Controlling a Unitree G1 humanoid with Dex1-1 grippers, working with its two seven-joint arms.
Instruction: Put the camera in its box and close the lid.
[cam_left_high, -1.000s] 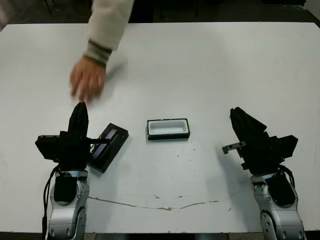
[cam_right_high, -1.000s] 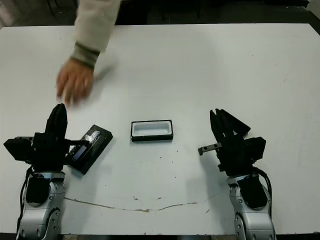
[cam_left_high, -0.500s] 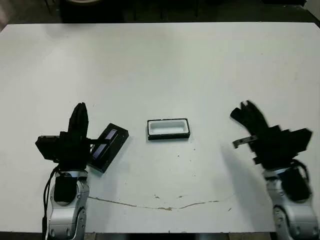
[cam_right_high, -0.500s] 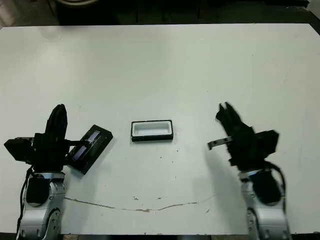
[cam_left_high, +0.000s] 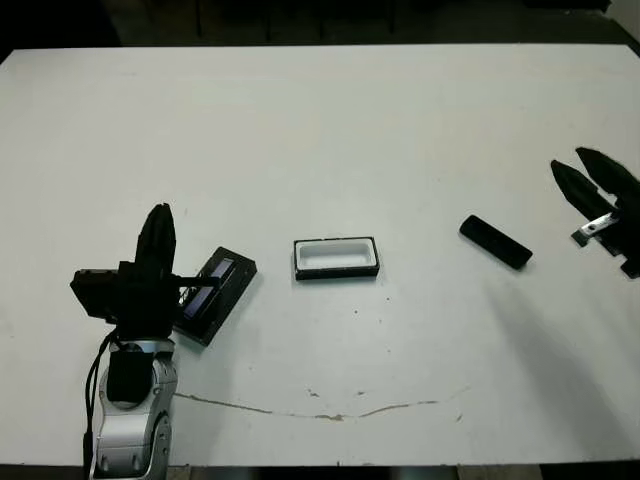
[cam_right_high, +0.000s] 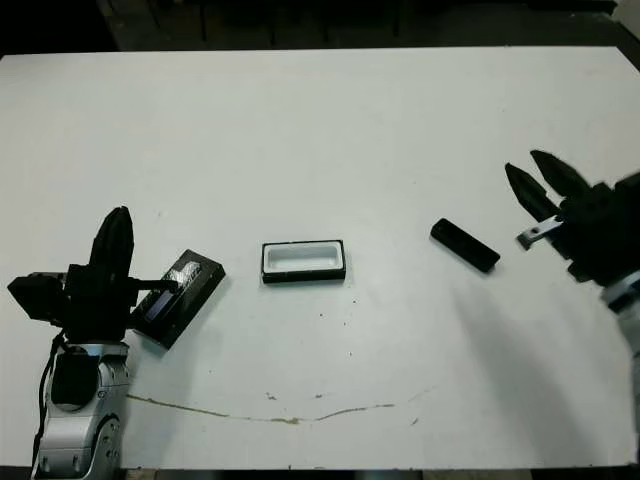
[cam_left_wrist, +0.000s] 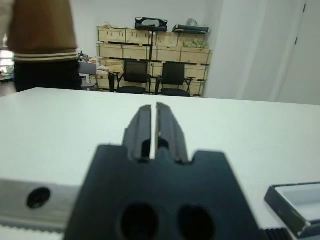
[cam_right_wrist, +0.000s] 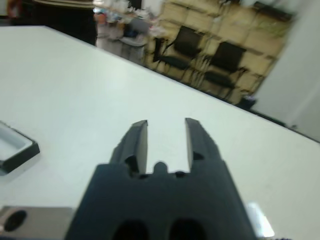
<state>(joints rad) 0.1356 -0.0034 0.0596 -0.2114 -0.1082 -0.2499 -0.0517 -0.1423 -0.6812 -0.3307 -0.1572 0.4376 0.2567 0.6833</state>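
The box (cam_left_high: 337, 258), a shallow black tray with white lining, sits open at the table's middle. The lid (cam_left_high: 215, 293) lies flat and angled to the box's left, showing a pale strip. It rests right beside my left gripper (cam_left_wrist: 152, 106), whose fingers point forward and shut on nothing. The camera (cam_left_high: 495, 242), a slim dark bar, lies slantwise on the table to the right of the box. My right gripper (cam_right_high: 521, 162) hovers open farther right, a short gap from the camera's end. An edge of the box (cam_right_wrist: 15, 147) shows in the right wrist view.
A thin brown crack (cam_left_high: 320, 412) runs along the white table (cam_left_high: 330, 130) near its front edge. A person (cam_left_wrist: 42, 40) in a brown top stands beyond the far edge, with chairs and shelves of boxes behind.
The person's hand has pulled back off the table. My right arm has swung out to the right, and the camera now shows where that gripper stood. The left arm has stayed put.
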